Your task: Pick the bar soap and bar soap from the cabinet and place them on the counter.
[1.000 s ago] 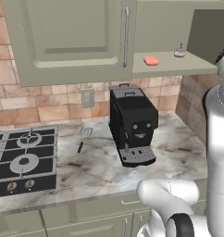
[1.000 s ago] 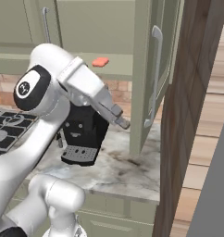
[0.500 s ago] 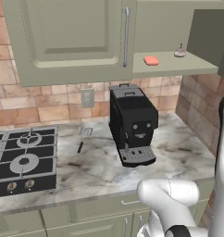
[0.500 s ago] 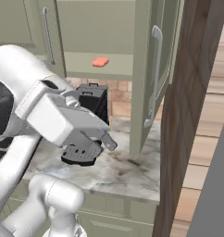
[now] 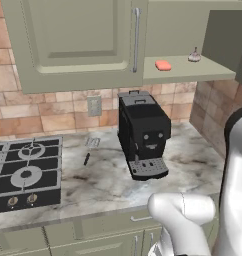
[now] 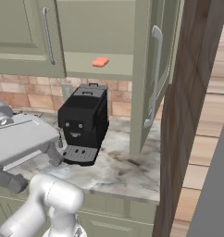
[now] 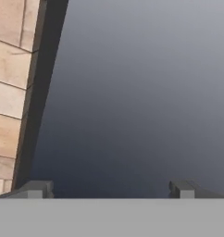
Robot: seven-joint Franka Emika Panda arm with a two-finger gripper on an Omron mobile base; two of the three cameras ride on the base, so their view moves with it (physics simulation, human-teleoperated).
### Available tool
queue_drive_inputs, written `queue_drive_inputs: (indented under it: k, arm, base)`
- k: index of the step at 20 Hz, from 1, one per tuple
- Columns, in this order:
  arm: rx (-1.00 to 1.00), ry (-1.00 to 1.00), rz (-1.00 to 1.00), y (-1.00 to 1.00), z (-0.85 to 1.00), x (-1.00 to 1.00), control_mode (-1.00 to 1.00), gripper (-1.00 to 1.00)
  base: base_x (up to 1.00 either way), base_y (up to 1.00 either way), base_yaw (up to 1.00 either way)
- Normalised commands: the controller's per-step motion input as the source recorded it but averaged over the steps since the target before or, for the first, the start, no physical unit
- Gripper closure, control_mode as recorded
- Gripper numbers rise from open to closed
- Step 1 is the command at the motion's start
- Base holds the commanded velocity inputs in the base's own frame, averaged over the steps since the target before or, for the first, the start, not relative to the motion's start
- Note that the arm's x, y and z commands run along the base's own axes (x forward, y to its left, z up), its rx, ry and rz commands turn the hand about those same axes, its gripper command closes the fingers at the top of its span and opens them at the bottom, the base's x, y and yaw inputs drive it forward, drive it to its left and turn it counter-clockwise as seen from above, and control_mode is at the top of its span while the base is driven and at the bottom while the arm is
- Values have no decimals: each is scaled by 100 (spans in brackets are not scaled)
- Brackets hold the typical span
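A coral-red bar soap (image 5: 163,65) (image 6: 100,62) lies on the open shelf of the sage-green cabinet (image 5: 78,45) (image 6: 100,28), whose right door (image 6: 155,69) stands swung open. The marbled counter (image 5: 108,182) (image 6: 118,169) runs below it. My gripper (image 7: 111,189) is open and holds nothing. It faces a flat dark grey surface with wood planks at the left. In the right base view the gripper (image 6: 34,169) hangs low at the left, by the counter's front edge and far below the soap.
A black coffee machine (image 5: 143,132) (image 6: 84,122) stands on the counter under the shelf. A black gas hob (image 5: 25,172) is at the left. A small pale knob-topped item (image 5: 194,56) sits right of the soap. A wooden side panel (image 6: 188,115) bounds the right.
The arm has swung down from in front of the cabinet to low beside the counter's front edge. The jaws stayed open. The soap has not moved.
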Motion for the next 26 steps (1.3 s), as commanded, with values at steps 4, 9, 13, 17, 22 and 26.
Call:
queue_drive_inputs:
  k: [4, 9, 13, 17, 22, 26]
  arm:
    - [-8, -5, 6, 86, -4, -25, -100, -100]
    - [-1, -3, 8, 79, -3, -17, -100, -100]
    - [0, -10, 12, 57, 0, -7, -100, -100]
    - [-2, -21, 17, 46, 0, -10, -100, -100]
    - [-2, -12, 21, 33, 3, -1, -100, -100]
    - [0, -4, 28, 25, 1, 0, -100, -100]
  base:
    - [0, 0, 0]
    - [0, 0, 0]
    - [0, 0, 0]
    - [0, 0, 0]
    - [0, 0, 0]
    - [0, 0, 0]
